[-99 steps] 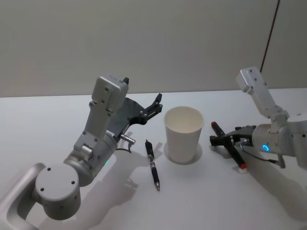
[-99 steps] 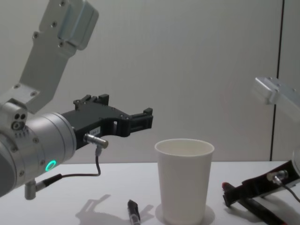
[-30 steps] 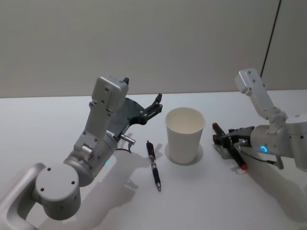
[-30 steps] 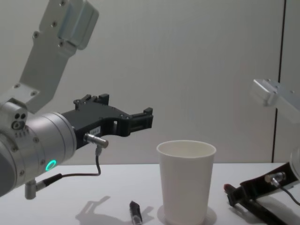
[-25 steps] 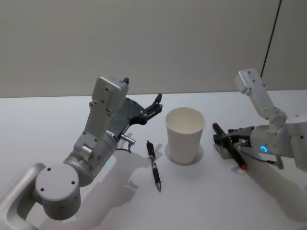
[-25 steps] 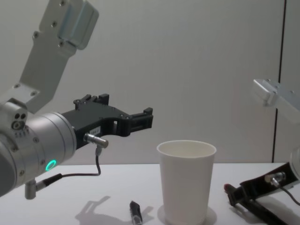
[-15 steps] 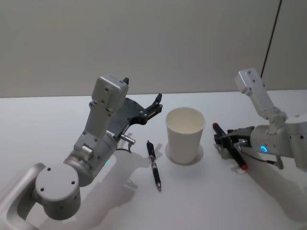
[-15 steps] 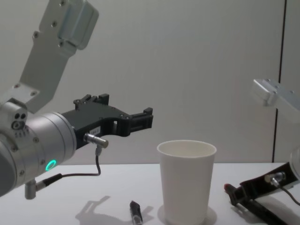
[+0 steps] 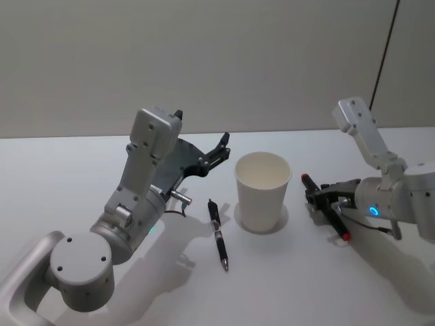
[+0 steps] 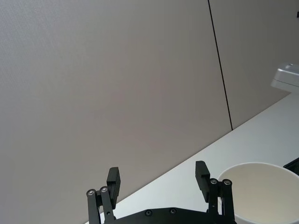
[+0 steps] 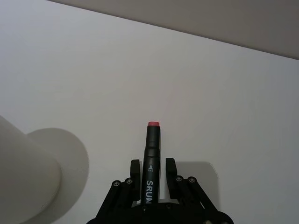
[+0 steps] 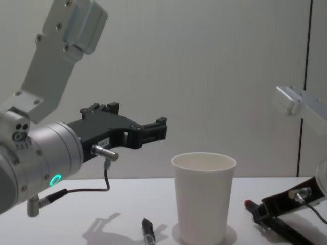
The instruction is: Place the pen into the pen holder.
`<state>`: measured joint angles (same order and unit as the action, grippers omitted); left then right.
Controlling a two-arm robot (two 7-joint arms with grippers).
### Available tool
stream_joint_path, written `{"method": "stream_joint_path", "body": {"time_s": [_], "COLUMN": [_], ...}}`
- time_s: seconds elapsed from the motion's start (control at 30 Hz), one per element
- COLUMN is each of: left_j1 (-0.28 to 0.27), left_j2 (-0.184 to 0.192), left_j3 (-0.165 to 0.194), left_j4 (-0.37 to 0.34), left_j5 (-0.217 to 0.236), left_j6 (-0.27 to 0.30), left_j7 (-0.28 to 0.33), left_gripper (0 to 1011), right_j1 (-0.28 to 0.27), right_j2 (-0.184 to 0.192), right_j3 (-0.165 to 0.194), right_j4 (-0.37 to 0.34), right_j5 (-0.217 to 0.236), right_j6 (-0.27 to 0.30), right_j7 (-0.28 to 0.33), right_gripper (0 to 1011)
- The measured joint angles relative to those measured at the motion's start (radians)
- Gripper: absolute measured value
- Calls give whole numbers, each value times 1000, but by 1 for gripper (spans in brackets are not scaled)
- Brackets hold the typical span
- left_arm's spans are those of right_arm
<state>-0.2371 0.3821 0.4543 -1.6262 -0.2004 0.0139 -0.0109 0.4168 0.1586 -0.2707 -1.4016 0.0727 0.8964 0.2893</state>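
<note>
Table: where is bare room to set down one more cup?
Bare: the near strip of the table in front of the pen and pen holder, and behind the holder. Tight: between holder and the right pincer at the marker.

The chest view's bottom edge is cutting off the black pen (image 12: pixel 148 235). The right gripper (image 11: pixel 153 164) is hiding the red-tipped marker's (image 11: pixel 153 142) back part. The left wrist view's edge is cutting off the pen holder (image 10: pixel 261 186).

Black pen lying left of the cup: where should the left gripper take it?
Probably mid-barrel of the black pen, left gripper coming straight down and closing across it: it lies flat, lengthwise away from the robot, apart from the cup.
</note>
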Motion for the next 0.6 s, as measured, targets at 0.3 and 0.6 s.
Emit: {"method": "stream_joint_path", "body": {"time_s": [0.3,0.6], "left_j1": [0,0], "left_j2": [0,0], "left_j3": [0,0], "left_j4": [0,0], "left_j5": [0,0], "left_j6": [0,0], "left_j7": [0,0], "left_gripper": [1001,1001], "right_j1": [0,0], "right_j2": [0,0], "right_j3": [0,0], "right_j4": [0,0], "right_j5": [0,0], "right_j6": [0,1], "right_j7": [0,0], "right_gripper": [271,205]}}
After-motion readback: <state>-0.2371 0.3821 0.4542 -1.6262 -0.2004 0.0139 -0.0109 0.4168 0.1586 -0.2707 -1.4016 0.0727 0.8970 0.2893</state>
